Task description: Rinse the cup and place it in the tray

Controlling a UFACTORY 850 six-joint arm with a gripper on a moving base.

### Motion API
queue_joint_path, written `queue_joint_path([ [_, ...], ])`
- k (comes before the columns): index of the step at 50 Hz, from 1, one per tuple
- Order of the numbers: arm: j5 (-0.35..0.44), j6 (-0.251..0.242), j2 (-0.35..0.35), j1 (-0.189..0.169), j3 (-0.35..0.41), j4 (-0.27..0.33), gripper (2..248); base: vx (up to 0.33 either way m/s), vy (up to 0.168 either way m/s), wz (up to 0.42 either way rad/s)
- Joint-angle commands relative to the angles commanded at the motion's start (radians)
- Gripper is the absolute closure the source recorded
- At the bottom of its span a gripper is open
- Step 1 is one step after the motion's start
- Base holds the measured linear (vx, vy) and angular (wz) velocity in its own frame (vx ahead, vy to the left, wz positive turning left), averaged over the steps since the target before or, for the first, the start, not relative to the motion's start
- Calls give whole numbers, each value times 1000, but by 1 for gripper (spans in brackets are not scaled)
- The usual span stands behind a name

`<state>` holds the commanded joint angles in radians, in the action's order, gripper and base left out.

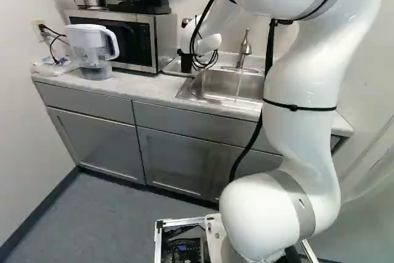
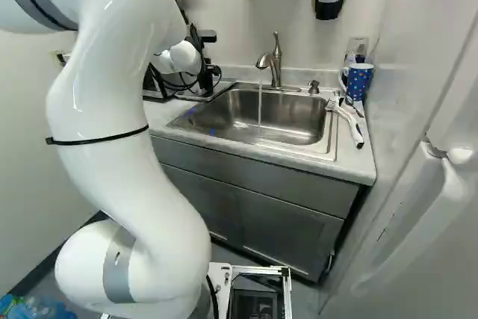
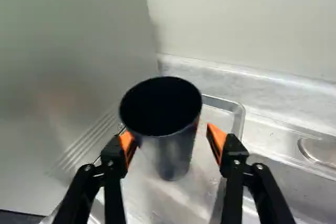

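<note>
Cup: dark, straight-sided, round-mouthed tumbler [image 3: 170,153]; appears upright on the shallow silver metal tray [image 3: 240,116], between the fingers.
Gripper: black, two-fingered [image 3: 168,132], orange pads [image 3: 218,139]; open around the cup, a gap showing at one pad at least.
Tray: on the pale counter [image 1: 144,86], between the steel-sided microwave [image 1: 132,41] and the stainless sink [image 2: 287,116].
Faucet: brushed-metal, curved spout [image 2: 276,65]; thin water stream [image 2: 260,106] running into the sink.
Step in hand: judged to be the release, rinsing presumably done.
Next move: back straight off along the cup's sides, both pads clear, lest a brush tip it.
</note>
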<state>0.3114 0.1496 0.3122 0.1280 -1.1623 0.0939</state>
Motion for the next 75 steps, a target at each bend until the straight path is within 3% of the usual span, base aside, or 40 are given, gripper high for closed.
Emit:
queue_joint_path([
  [4,0,0,0,0,0,0,65,0,0,0],
  [5,0,0,0,0,0,0,29,0,0,0],
  [9,0,0,0,0,0,0,29,0,0,0],
  [10,0,0,0,0,0,0,3,0,0,0],
  [75,0,0,-76,0,-35,0,3,0,0,0],
])
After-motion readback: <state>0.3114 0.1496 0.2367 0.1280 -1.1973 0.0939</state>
